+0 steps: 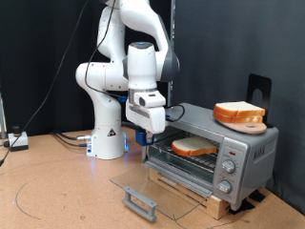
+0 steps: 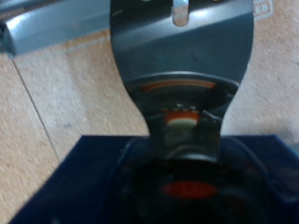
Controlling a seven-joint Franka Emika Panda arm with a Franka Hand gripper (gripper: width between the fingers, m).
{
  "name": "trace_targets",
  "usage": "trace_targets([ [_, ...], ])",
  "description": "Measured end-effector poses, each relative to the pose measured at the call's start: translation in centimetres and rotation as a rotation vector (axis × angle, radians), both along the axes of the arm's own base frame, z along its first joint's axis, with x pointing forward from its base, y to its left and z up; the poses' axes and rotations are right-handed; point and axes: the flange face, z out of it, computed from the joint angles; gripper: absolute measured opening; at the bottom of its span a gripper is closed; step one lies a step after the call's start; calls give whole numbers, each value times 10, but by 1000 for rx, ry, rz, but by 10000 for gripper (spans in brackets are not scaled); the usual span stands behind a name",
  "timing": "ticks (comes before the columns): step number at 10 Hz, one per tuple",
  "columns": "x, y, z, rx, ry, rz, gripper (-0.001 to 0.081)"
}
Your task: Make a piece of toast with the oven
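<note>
The silver oven (image 1: pixel 214 148) stands at the exterior view's right with its glass door (image 1: pixel 162 183) folded down flat and the grey bar handle (image 1: pixel 140 201) nearest the camera. A piece of toast (image 1: pixel 193 146) with an orange-brown crust lies on the wire rack inside. My gripper (image 1: pixel 154 127) hangs just outside the oven's open mouth, at its upper left corner, with a spatula between its blue fingers. The wrist view is blurred; it shows a metal spatula between the blue fingers (image 2: pixel 56 182) and tan table.
A second bread slice (image 1: pixel 238 112) rests on a round wooden dish (image 1: pixel 253 125) on the oven's roof, with a black stand (image 1: pixel 259 91) behind it. The knobs (image 1: pixel 229 164) run down the oven's right front. Cables and a white box (image 1: pixel 17 141) lie at the left.
</note>
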Motion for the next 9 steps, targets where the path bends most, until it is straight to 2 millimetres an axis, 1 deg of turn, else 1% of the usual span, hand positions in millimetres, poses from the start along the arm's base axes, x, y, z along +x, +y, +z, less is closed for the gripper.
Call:
trace_targets([
  [2,1,2,1,27,-20,-19,391],
  [3,3,-4,5,51,-60,-33,391],
  [4,4,-15,11,73,-82,-46,391],
  [6,6,-45,21,94,-105,-106,391],
  [9,5,-92,32,90,-79,-200,391],
])
